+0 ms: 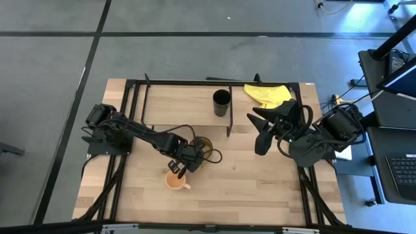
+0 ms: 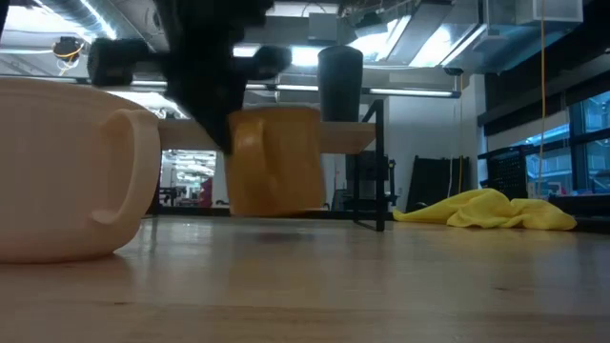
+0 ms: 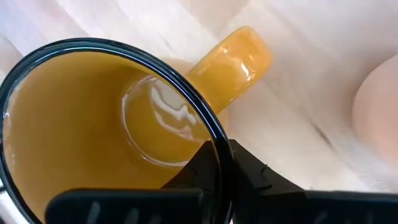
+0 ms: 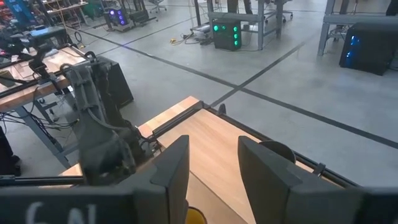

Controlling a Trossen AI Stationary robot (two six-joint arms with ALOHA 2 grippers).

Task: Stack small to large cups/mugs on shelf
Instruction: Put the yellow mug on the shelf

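High view: the left gripper (image 1: 184, 160) pinches the amber mug (image 1: 203, 147) by its rim just above the table, just beside the peach mug (image 1: 175, 181); the black cup (image 1: 221, 103) already stands on the shelf (image 1: 188, 97).

Low view: the amber mug (image 2: 276, 160) looks barely clear of the table, so it could bump the peach mug (image 2: 67, 171).

Left wrist view: one finger (image 3: 205, 180) sits inside the glazed wall, a grip that might slip.

Right wrist view: the right gripper (image 4: 214, 171) waits, fingers apart.

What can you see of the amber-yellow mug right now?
The amber-yellow mug is glossy, ceramic-looking, with a dark rim, a thick loop handle and nothing inside. It hangs upright just above the table, beside the peach-orange mug. The left gripper is shut on its rim, one finger inside the wall.
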